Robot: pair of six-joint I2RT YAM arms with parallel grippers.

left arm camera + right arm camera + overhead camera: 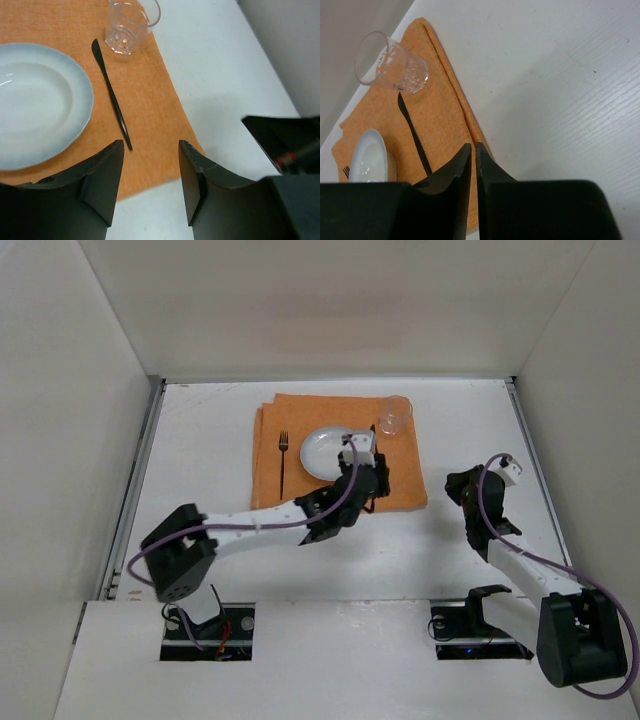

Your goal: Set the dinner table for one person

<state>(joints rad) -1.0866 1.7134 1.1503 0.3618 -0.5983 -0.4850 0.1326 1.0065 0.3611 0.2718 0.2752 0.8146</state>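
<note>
White desk (pixel 200 440) spreads beneath both arms. The left jaws stand apart and empty above the near right part of an orange mat (pixel 150 100). Just ahead of them a slim black knife (pixel 112 100) lies on the cloth, its near end close to one finger (pixel 100 175). A white plate (pixel 35 100) sits ahead and to their left, apart from the knife. A clear glass (pixel 131 22) stands upright farther ahead, near the knife's far end. A fork (pixel 283 462) lies on the mat beyond the plate, on the side away from these jaws. The right jaws are drawn together with only a thin slit between them, gripping nothing, over bare desk to the right of the mat. The mat's folded edge runs just ahead and left of them, with the glass farther off on its far corner.
</note>
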